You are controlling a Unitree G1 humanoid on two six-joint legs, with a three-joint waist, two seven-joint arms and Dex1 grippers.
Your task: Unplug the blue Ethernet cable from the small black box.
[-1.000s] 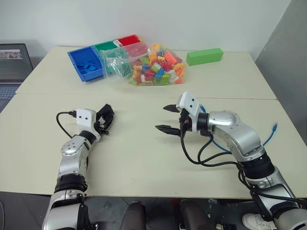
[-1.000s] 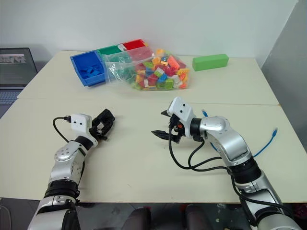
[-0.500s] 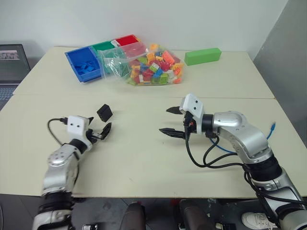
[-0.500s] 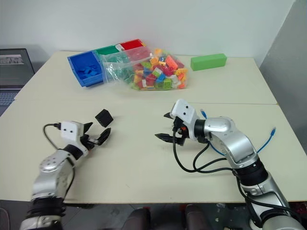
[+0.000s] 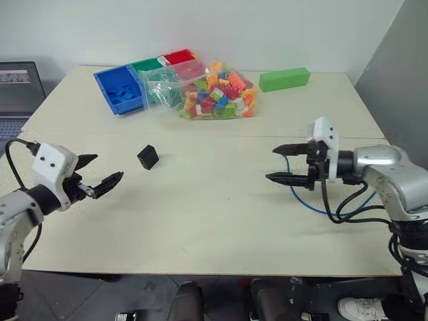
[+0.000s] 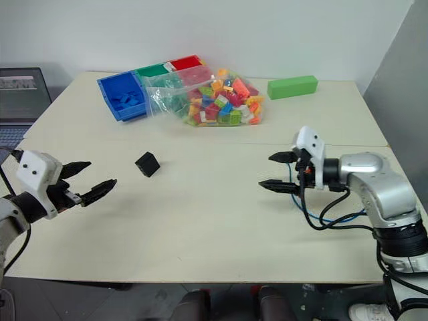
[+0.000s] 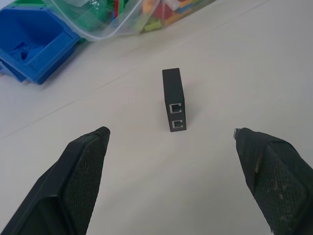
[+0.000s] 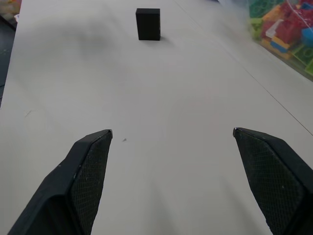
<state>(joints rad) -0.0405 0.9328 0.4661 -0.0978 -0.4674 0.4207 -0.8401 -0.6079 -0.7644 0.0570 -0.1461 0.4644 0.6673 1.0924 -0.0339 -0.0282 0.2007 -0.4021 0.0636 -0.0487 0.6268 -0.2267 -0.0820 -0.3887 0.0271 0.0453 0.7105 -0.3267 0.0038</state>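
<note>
The black box point(image 5: 148, 157) stands alone on the table point(image 5: 200, 221), both ports empty, between the two grippers. The blue cable point(image 5: 302, 198) lies apart, under the right arm. Left gripper point(image 5: 97, 175) and right gripper point(image 5: 279, 162) both gape, holding nothing.

Small black box point(image 5: 148, 156) stands alone, unplugged, on the tabletop point(image 5: 200, 214).
Its two empty ports face outward; the blue Ethernet cable point(image 5: 314, 204) lies looped well apart, towards the right edge.
</note>
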